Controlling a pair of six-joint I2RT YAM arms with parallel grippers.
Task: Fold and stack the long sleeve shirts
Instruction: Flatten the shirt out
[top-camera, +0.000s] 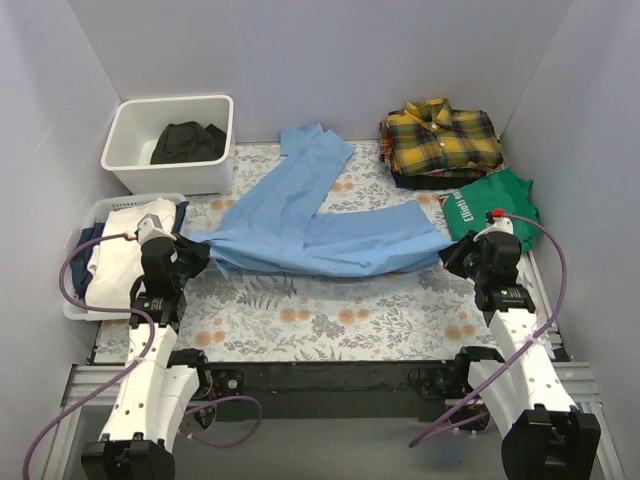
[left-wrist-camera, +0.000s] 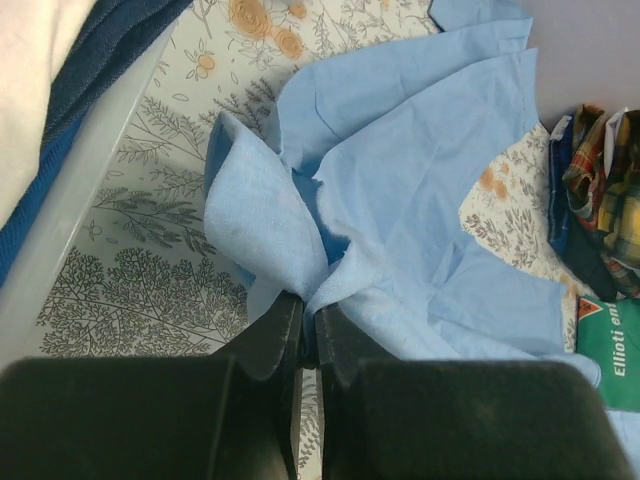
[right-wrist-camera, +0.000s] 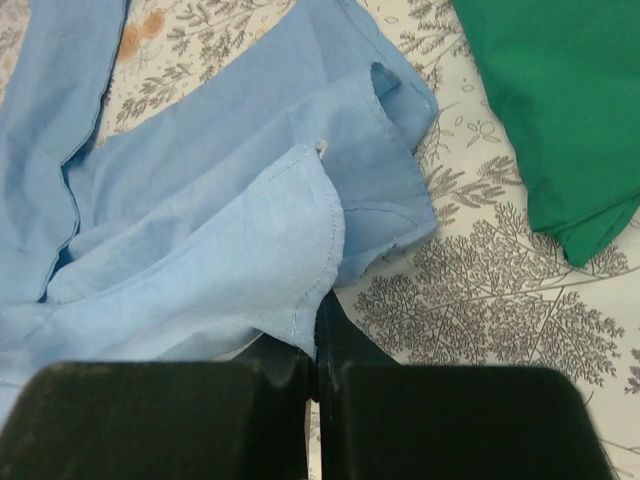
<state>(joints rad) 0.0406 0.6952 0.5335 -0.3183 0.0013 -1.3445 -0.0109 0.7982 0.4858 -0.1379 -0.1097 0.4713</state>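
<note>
The light blue shirt (top-camera: 320, 235) lies spread and rumpled across the middle of the floral table, one sleeve reaching to the back. My left gripper (top-camera: 190, 243) is shut on its left edge; the pinched fold shows in the left wrist view (left-wrist-camera: 300, 240). My right gripper (top-camera: 452, 250) is shut on its right edge, seen in the right wrist view (right-wrist-camera: 250, 250). The yellow-and-black plaid shirt (top-camera: 440, 140) lies folded at the back right, on top of dark garments.
A green T-shirt (top-camera: 490, 205) lies at the right by my right arm. A white bin (top-camera: 170, 140) with a black garment stands at the back left. A white basket (top-camera: 100, 260) with white and navy cloth stands at the left.
</note>
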